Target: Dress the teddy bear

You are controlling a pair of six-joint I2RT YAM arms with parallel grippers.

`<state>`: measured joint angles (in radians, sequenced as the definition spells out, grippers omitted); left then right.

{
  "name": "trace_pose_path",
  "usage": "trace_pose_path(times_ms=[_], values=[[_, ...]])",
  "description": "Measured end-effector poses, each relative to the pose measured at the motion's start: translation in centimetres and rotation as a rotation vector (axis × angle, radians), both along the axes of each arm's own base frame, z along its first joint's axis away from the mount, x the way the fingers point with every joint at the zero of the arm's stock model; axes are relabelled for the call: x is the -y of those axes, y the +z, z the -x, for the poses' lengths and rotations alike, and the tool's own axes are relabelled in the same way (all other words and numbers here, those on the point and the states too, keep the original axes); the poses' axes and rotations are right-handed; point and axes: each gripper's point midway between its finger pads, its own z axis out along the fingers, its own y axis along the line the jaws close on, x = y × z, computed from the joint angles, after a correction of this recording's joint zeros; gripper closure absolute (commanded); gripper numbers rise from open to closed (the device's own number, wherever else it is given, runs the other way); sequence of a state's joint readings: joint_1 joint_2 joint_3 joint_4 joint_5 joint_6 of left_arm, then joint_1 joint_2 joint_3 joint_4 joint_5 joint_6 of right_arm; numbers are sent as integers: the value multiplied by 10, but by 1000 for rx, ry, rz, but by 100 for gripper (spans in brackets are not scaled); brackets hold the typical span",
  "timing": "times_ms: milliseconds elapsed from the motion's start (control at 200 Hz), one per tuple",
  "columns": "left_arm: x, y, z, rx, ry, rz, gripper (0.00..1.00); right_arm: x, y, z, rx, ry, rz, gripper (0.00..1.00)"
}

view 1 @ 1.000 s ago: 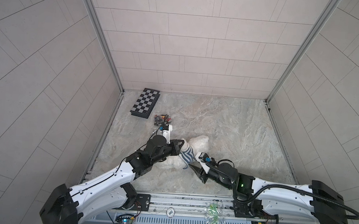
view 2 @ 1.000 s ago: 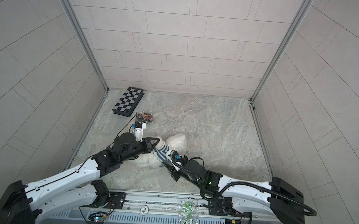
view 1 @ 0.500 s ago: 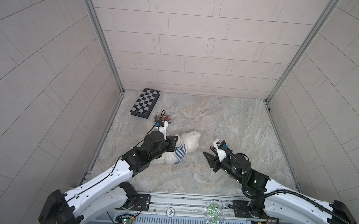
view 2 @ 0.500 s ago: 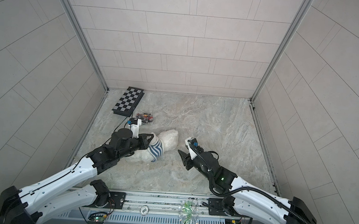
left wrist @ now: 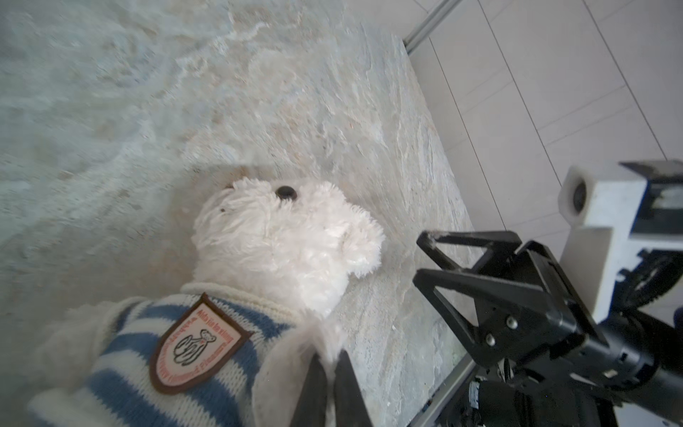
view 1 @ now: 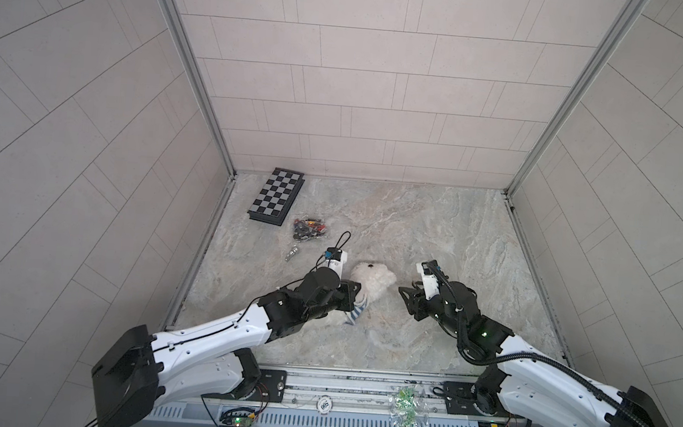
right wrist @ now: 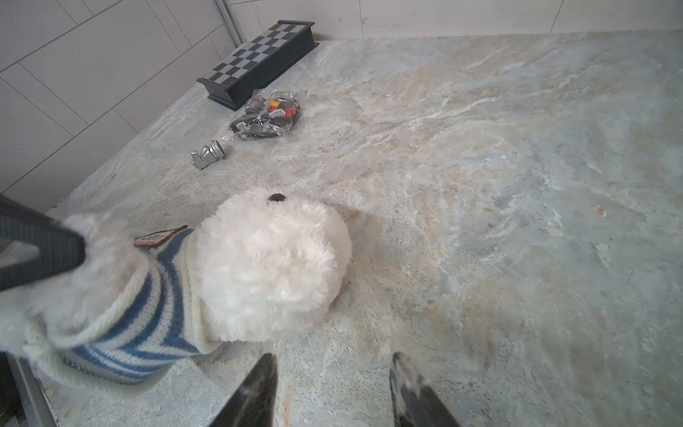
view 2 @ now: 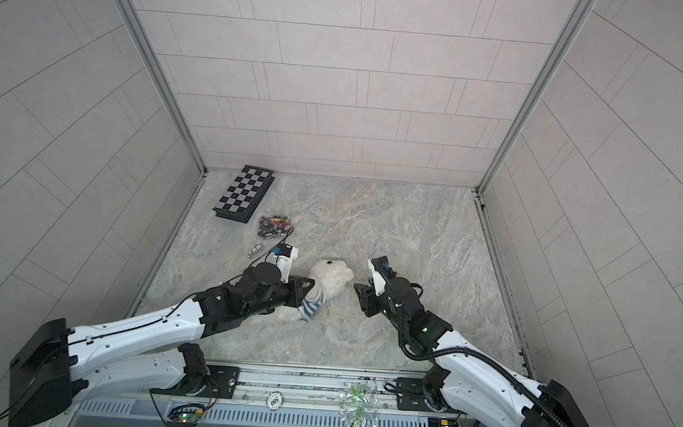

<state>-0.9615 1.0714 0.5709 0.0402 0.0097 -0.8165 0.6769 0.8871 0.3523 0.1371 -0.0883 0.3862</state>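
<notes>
The teddy bear (view 1: 372, 277) lies on the worktop (view 1: 413, 228) a little left of centre, in the near half, its head pointing away toward the far side. The striped shirt (left wrist: 129, 351) is already over its head, with the collar at the neck and the badge on the chest. This looks like the late step of seating the sleeves and body of the shirt. The left claw (left wrist: 327, 355) is clenched almost shut on white fluff at the bear's right-hand arm, where the arm meets a cream sleeve; whether it grips plush or cuff cannot be told. The right claw (right wrist: 332, 360) is released and empty, hovering just right of the head without touching it. Next, I judge, the right claw must come in low and catch the hem or sleeve on its side while the left claw anchors the bear, pulling gently so the knit slides and does not drag the bear across the worktop
</notes>
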Motion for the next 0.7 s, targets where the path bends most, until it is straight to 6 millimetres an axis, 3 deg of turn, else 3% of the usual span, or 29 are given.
trace_pose_path(times_ms=[130, 305, 516, 701], values=[[19, -13, 22, -40, -72, -6, 68, 3, -6, 1, -27, 0, 5, 48], [27, -6, 36, -38, -130, 16, 55, 6, -11, 3, -52, 5, 19, 47], [1, 22, 26, 43, -90, -2, 59, 2, -10, 9, -59, 48, 20, 43], [-32, 10, -1, 43, 14, -84, 63, -18, 7, 18, -41, 140, -16, 42]])
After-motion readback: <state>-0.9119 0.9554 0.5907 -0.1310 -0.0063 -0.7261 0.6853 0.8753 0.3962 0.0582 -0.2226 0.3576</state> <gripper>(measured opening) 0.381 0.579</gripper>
